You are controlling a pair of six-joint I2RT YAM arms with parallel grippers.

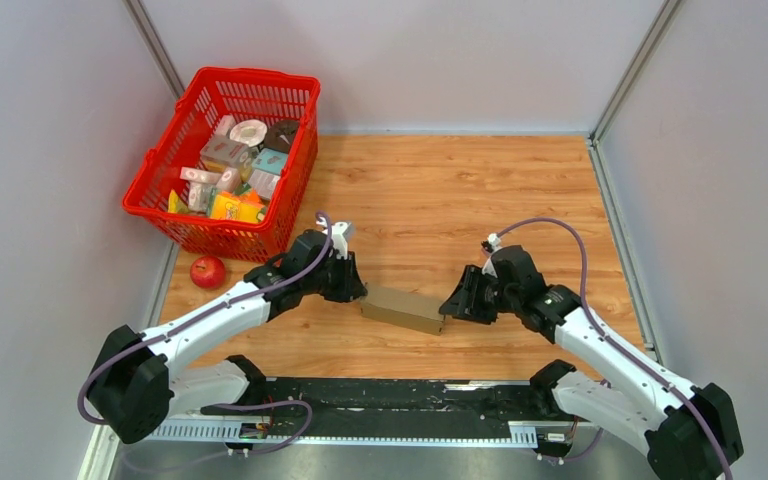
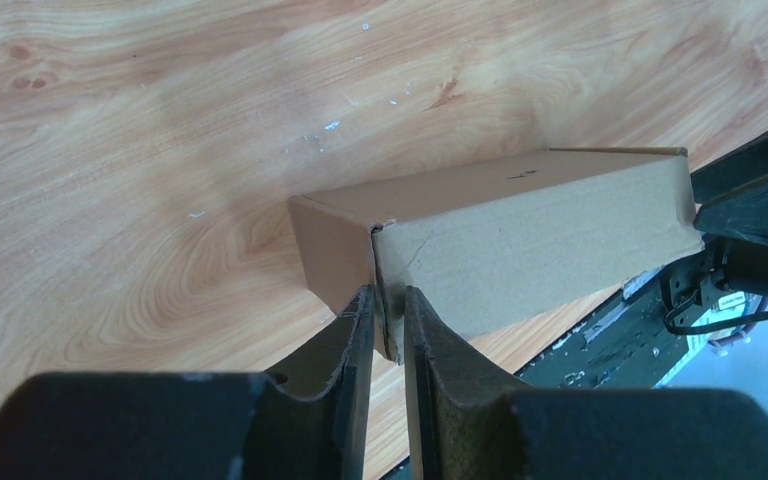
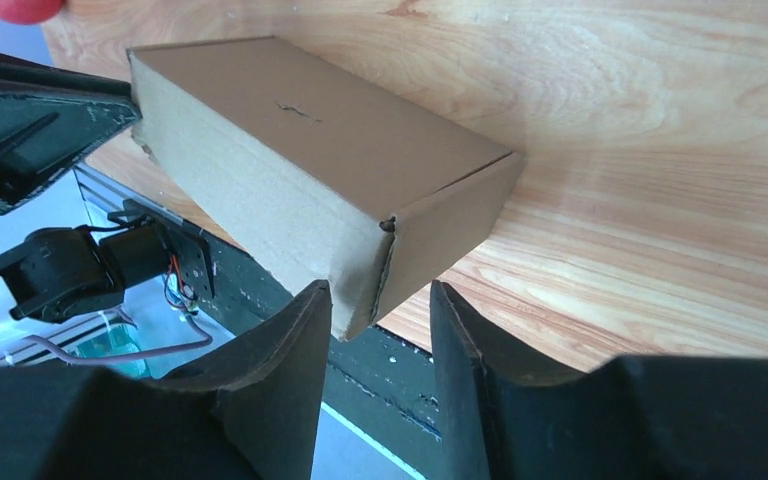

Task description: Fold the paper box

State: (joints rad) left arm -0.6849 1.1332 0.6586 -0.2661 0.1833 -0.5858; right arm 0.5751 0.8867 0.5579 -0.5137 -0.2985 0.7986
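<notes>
The paper box (image 1: 403,308) is a closed, shallow brown cardboard box near the front edge of the wooden table (image 1: 440,190), between my two grippers. My left gripper (image 1: 360,290) is at its left end. In the left wrist view its fingers (image 2: 388,292) stand narrow, pinching the cardboard edge at the box's near corner (image 2: 530,240). My right gripper (image 1: 450,305) is at the right end. In the right wrist view its jaws (image 3: 378,287) stand apart around the near corner of the box (image 3: 310,150), with a gap on one side.
A red basket (image 1: 250,75) with several small printed packages stands at the back left. A red apple (image 1: 207,271) lies by the left arm. Grey walls close in the table on three sides, and the black base rail (image 1: 410,400) runs along the front.
</notes>
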